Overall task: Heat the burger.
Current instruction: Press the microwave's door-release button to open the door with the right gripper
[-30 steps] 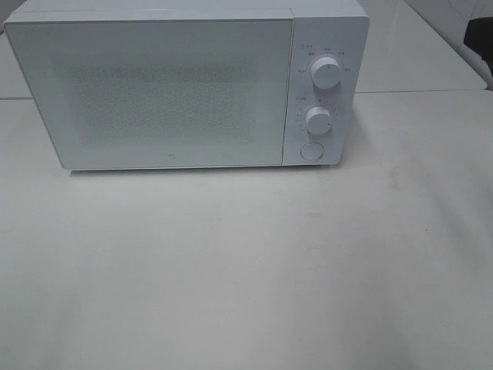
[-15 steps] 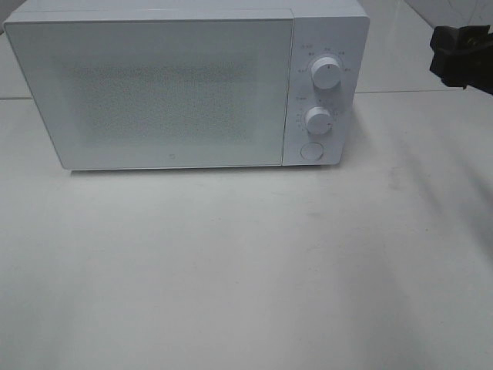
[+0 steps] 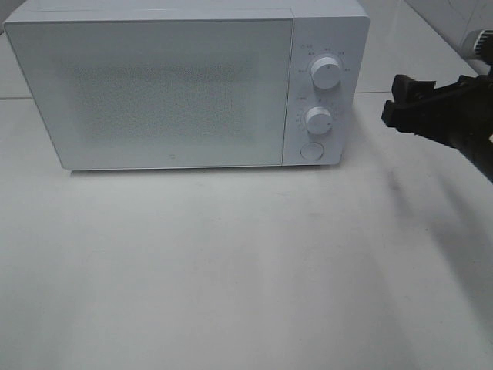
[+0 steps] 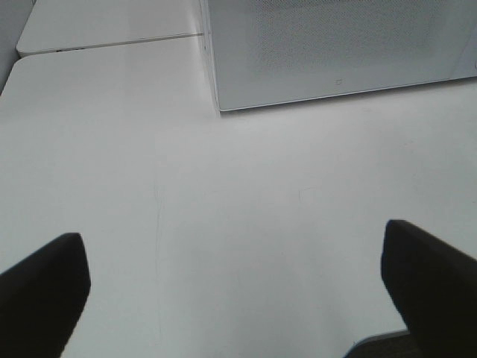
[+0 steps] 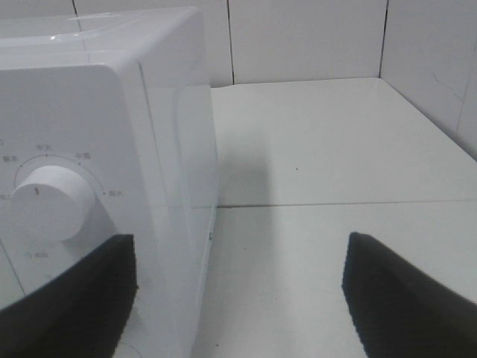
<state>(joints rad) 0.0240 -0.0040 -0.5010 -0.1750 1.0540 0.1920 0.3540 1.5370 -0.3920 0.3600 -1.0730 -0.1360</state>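
Right gripper [image 3: 398, 105] sits at the microwave's [image 3: 339, 38] three o'clock, jaws wide, empty. Left gripper [image 4: 235, 291] gapes empty too. Door [image 3: 154, 92] seemingly closed

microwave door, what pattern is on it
A fine speckled dot mesh on the white microwave door, clearest in the exterior high view.

The microwave [image 3: 339, 31] looks like smooth white plastic, slightly glossy, its door [image 3: 154, 92] finely speckled. The desk [image 3: 231, 270] is matt white and smooth
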